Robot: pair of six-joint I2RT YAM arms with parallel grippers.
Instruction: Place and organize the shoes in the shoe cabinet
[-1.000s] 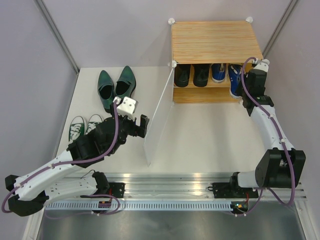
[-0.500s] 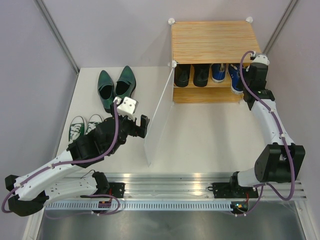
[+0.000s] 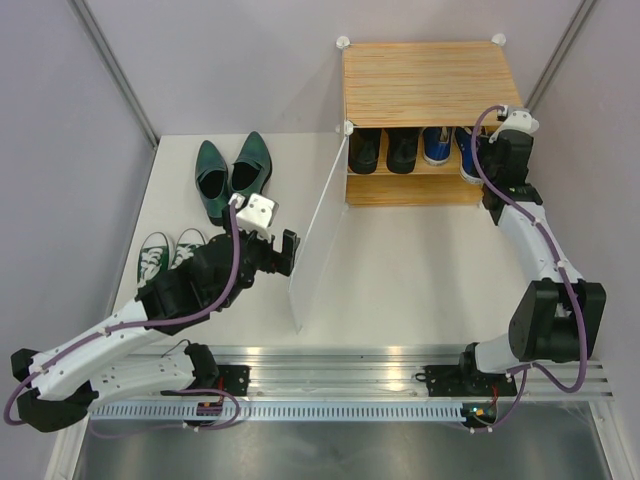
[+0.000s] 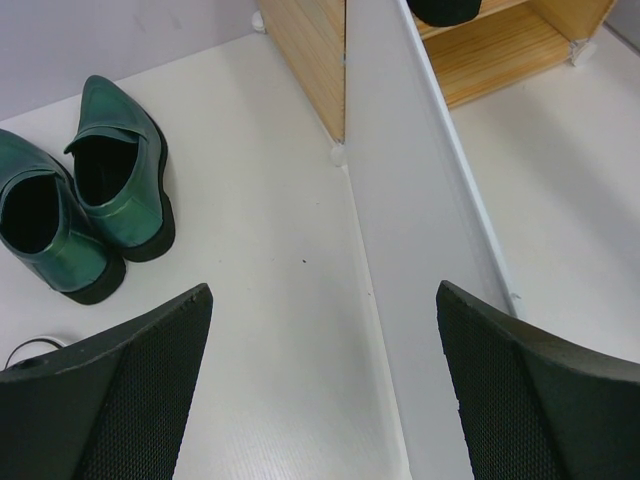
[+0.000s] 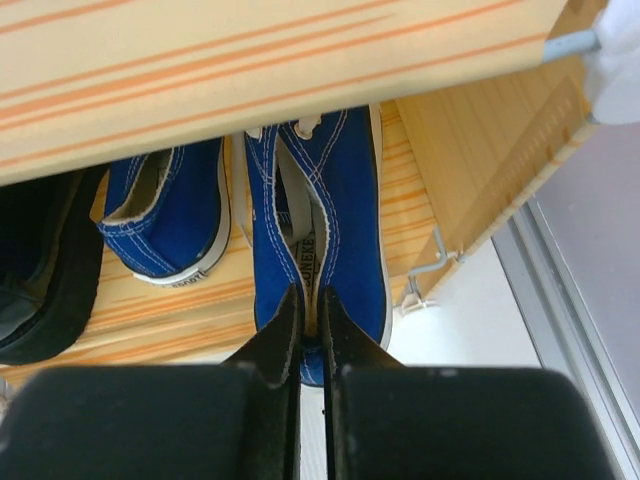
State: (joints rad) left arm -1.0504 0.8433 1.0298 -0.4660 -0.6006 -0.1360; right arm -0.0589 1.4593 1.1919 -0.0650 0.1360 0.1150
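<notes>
One white surface [image 3: 420, 270], smooth and matte, and at its far edge one boxy shoe cabinet [image 3: 430, 80] in striped light wood grain, with round white connectors at the corners. One translucent white door panel [image 3: 318, 235] stands wide open, reaching toward the left arm.

Four pairs of shoes, count them: two inside on the same shelf, two out on the surface. Inside, black leather shoes [image 3: 383, 150] on the left, dark and rounded. Beside them, blue canvas sneakers [image 3: 436, 145] with white stitching and white rubber soles. Outside, left of the door, dark green leather shoes [image 3: 232, 175] with pointed toes. Nearer the arms, green canvas sneakers [image 3: 160, 255] with white toe caps.

Right gripper [image 5: 310, 300]: jaws pinched tight on the heel of the right-hand blue sneaker [image 5: 340, 190]. Left gripper [image 4: 322, 290]: jaws spread wide, holding nothing, the door just to their right.
</notes>
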